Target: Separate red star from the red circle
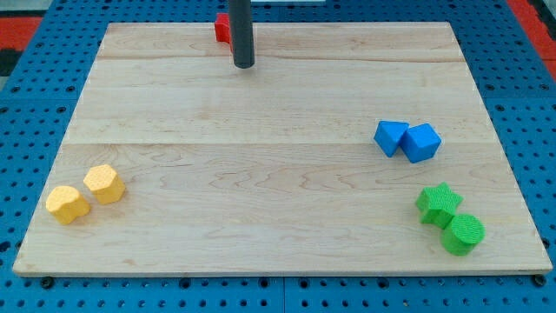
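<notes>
Your rod comes down from the view's top edge, left of centre, and my tip [244, 65] rests on the pale wooden surface [261, 174] near its far edge. There are no jaws on this rig, only the straight dark rod, so there is nothing to report as spread or pressed together. Just to the view's left of the rod, and a little higher, a red block [222, 28] shows at the surface's top edge; the rod covers its right side, so you cannot tell from here whether it is the star or the circle, or whether a second red block sits behind the rod. My tip is below and slightly right of that red piece, close to it; contact cannot be made out. Well away on the view's right, two blue blocks sit touching: a blue block [391, 137] on the left and a blue cube-like block [422, 143] on the right. Below them, near the bottom right corner, a green star [439, 203] touches a green cylinder [462, 233] that lies lower and to the right. On the view's left, toward the bottom, two yellow blocks sit side by side: a yellow block [67, 204] lower left, and a yellow hexagon-like block [104, 183] just upper right of it. A blue pegboard [35, 104] surrounds the surface.
</notes>
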Robot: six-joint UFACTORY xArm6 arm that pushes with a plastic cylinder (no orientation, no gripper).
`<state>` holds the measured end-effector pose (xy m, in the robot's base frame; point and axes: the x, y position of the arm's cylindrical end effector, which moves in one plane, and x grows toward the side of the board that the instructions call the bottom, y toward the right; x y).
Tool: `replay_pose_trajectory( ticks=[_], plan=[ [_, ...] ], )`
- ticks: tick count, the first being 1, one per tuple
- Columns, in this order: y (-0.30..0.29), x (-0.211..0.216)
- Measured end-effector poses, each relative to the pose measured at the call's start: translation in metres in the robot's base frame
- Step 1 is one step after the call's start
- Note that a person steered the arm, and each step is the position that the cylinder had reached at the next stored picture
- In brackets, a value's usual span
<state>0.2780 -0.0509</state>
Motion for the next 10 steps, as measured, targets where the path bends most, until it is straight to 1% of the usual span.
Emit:
replay_pose_trajectory(
  ticks=[1,2,3,4,5,6,7,8,9,10],
  plan=[
    [0.06,-0.027],
    [0.086,-0.06],
    [0.051,-0.085],
    [-0.016,-0.085],
    [-0.052,-0.075],
    [-0.053,-0.062],
    [-0.092,-0.05],
    [-0.102,-0.048],
    [-0.077,-0.059],
    [-0.063,-0.061]
  ],
)
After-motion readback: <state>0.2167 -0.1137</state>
